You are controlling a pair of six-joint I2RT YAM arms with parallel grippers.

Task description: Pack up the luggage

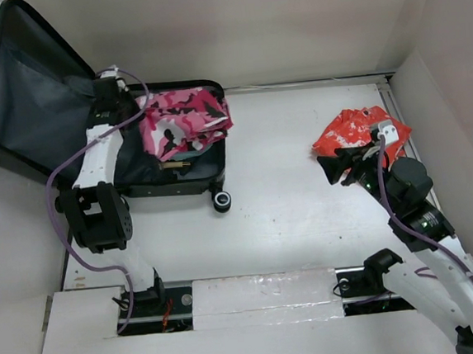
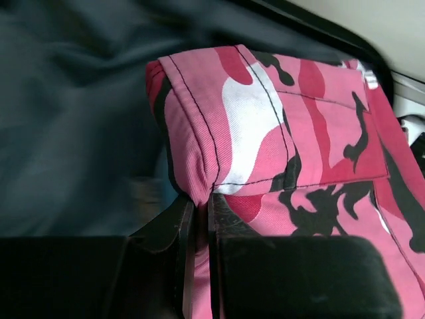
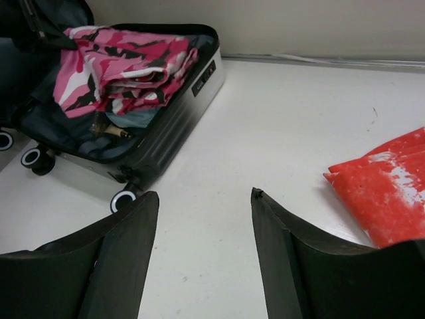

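The luggage (image 1: 189, 184) lies open at the back left, lid up, dark grey lining showing; it also shows in the right wrist view (image 3: 179, 109). A folded pink camouflage garment (image 1: 183, 119) lies in its lower half. My left gripper (image 2: 198, 206) is shut on a folded edge of that garment (image 2: 265, 126) inside the case. My right gripper (image 1: 333, 168) is open and empty above the table, next to a folded red and white garment (image 1: 355, 132), which also shows at the right of the right wrist view (image 3: 388, 186).
Under the pink garment lie a blue cloth (image 3: 138, 119) and a brass-coloured object (image 3: 118, 131). White walls close in the table at the back and right. A suitcase wheel (image 1: 221, 201) juts toward the table's middle.
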